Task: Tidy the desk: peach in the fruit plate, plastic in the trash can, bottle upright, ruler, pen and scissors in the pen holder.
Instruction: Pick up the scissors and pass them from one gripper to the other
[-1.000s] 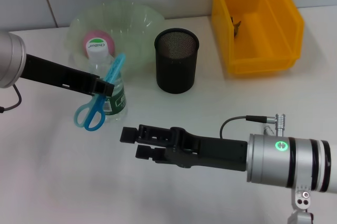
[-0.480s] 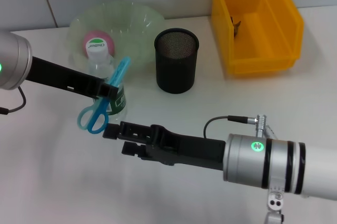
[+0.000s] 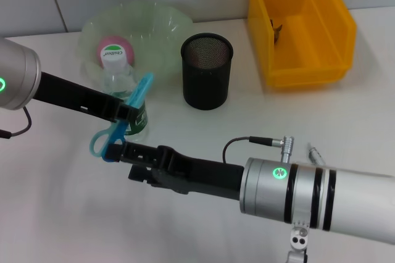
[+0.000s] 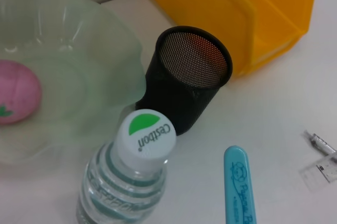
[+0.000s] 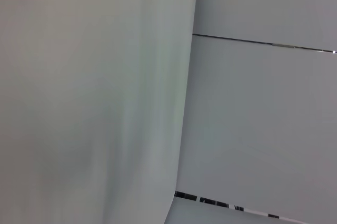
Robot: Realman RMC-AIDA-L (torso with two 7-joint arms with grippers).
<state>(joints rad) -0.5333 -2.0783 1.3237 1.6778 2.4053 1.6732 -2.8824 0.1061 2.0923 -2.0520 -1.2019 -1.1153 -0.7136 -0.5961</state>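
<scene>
White counter (image 3: 55, 213): carries everything; the right wrist view shows only pale blank surfaces.
Yellow trash can (image 3: 300, 25): far right, a dark scrap inside, the can also seen from the left wrist.
Green fruit plate (image 3: 154, 28): far left, pink peach (image 4: 16, 98) inside.
Right arm: reaches leftward across the near counter; right claw (image 3: 126, 163) at the scissors' handles, wide open.
Left claw (image 3: 131, 113): grasping the blue scissors (image 3: 117, 130), held in the air in front of the bottle.
Black mesh pen holder (image 3: 207, 71): centre, near the plate.
Bottle (image 4: 129, 174): upright beside the holder; the left wrist view shows its green-and-white cap.
</scene>
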